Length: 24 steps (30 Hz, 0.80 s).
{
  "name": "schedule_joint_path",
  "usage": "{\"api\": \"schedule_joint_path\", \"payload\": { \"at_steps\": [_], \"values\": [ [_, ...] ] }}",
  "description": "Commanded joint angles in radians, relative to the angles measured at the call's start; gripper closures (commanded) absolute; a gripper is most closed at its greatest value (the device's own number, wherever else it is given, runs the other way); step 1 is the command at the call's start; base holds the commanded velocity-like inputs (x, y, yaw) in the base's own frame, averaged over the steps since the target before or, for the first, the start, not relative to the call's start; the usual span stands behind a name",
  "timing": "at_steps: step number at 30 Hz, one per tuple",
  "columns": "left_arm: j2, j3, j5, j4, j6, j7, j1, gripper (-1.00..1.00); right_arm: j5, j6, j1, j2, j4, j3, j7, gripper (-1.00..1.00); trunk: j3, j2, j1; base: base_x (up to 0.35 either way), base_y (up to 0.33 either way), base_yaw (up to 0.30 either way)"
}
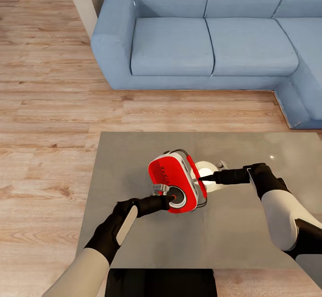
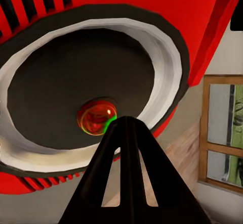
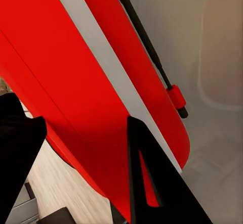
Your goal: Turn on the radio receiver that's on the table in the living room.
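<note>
The radio receiver (image 1: pixel 178 181) is held tilted above the table (image 1: pixel 250 239), before the blue sofa (image 1: pixel 210 33). The left gripper (image 1: pixel 168 201), fingers together, touches its dial button (image 2: pixel 96 116). The right gripper (image 1: pixel 202 178) clamps its edge; the underside is hidden.

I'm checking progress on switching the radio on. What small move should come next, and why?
Probably a short push of the left tool straight into the red button at the centre of the dial. Its shut tip sits right at the button, while the right tool grips the radio by its edge.
</note>
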Motion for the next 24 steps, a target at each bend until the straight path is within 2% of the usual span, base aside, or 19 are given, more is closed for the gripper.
{"api": "schedule_joint_path", "payload": {
  "at_steps": [1,7,10,14,24],
  "values": [
    [0.000,0.000,0.000,0.000,0.000,0.001,0.000,1.00,-0.004,0.004,0.000,0.000,0.000,-0.001,0.002,1.00,0.000,0.000,0.000,0.000,0.000,0.000],
    [0.000,-0.001,0.001,0.008,0.000,0.003,-0.005,1.00,-0.004,0.004,0.000,0.001,0.000,-0.001,0.002,1.00,0.000,0.000,0.000,0.000,0.000,0.000],
    [0.000,-0.001,0.001,0.062,-0.010,0.004,-0.038,1.00,-0.004,-0.004,0.000,0.001,0.000,-0.001,0.002,1.00,0.000,0.000,0.000,0.000,0.000,0.000],
    [0.000,0.000,0.009,0.098,-0.048,0.004,-0.054,1.00,-0.004,-0.008,0.000,0.001,0.000,-0.001,0.002,1.00,0.000,0.000,0.000,0.000,0.000,0.000],
    [0.000,-0.004,0.036,0.096,-0.062,0.003,-0.057,1.00,-0.002,-0.002,0.000,-0.006,-0.001,-0.001,-0.019,1.00,0.000,0.000,0.000,0.000,0.000,0.000]
  ]
}}
